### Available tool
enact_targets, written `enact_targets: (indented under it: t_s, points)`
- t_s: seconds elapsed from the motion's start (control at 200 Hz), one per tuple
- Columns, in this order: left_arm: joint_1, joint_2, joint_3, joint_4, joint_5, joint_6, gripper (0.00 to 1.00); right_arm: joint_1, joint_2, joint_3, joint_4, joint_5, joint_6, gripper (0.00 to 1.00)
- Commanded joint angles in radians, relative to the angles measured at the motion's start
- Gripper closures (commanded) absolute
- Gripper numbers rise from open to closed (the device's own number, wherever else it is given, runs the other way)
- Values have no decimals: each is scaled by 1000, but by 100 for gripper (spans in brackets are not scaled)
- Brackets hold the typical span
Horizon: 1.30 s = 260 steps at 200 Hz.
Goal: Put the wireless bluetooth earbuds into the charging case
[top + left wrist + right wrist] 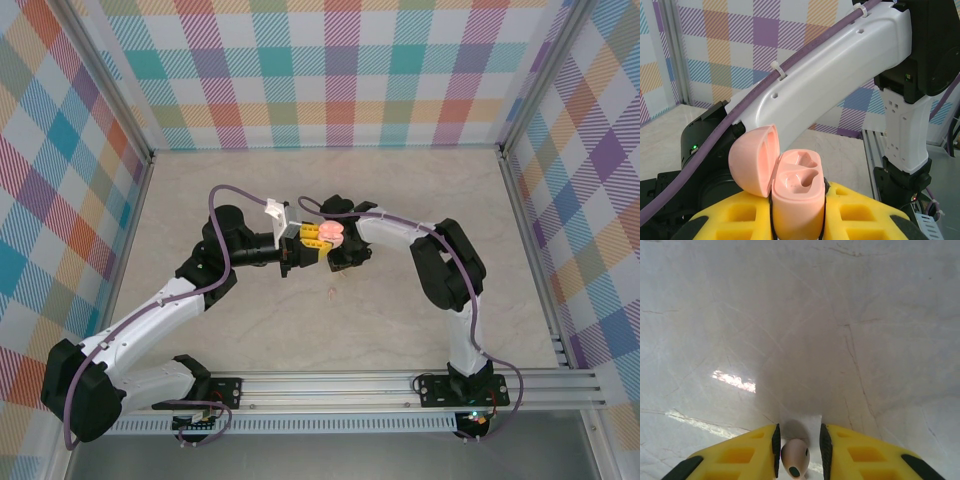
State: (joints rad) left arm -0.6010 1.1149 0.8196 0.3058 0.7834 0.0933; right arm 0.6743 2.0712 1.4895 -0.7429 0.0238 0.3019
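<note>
Open pink case [795,200], both wells [807,160] empty, clamped in left tool [312,240] above tabletop [250,330]. Small pale earbud [795,456] on tabletop between fingers of part-open right tool [800,440]. Likely light, hard, slippery, easily flicked away; best held across the rounded bud, stem left free.

A robotics lab test cell: a pale marble-look tabletop [330,190] boxed by 3 pastel plaid wall panels [320,70] on aluminium posts [118,100], with 2 white-and-black robot arms [140,325] bolted to a silver slotted rail [340,385] along the frame's bottom.
</note>
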Motion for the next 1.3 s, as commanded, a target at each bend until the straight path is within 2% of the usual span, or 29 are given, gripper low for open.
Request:
enact_targets:
  t_s: [0.0, 0.255, 0.895, 1.09, 1.295]
  points:
    - [-12, -26, -6, 7, 3, -1, 91, -3, -36, 16, -67, 4, -15, 67]
    - [-12, -28, -6, 6, 3, -3, 91, 11, -13, 38, -94, 2, -34, 63]
    - [-13, -28, -13, 0, -1, 1, 92, 25, 53, 83, -136, 5, -46, 68]
    - [-13, -28, -12, 2, -2, 0, 91, 24, 62, 87, -155, 47, -22, 73]
    - [-12, -26, -7, -4, 0, 2, 92, -13, 51, 82, -168, 81, 69, 79]
